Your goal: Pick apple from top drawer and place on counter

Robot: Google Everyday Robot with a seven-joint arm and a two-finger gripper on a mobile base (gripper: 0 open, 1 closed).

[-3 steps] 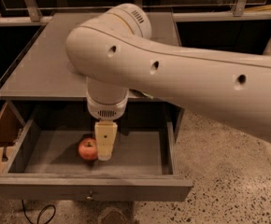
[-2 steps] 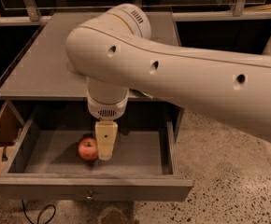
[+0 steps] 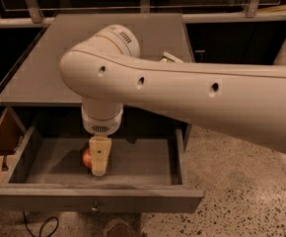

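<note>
Speckled floor (image 3: 241, 181) borders the counter (image 3: 49, 63), whose open top drawer (image 3: 143, 163) holds the apple (image 3: 86, 158) beside the hand (image 3: 98, 163), grip unclear.

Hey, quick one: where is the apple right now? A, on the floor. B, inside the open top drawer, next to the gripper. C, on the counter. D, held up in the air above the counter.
B: the apple shows inside the open top drawer, partly hidden behind the gripper, which hangs down into the drawer; no apple shows on the counter.
</note>
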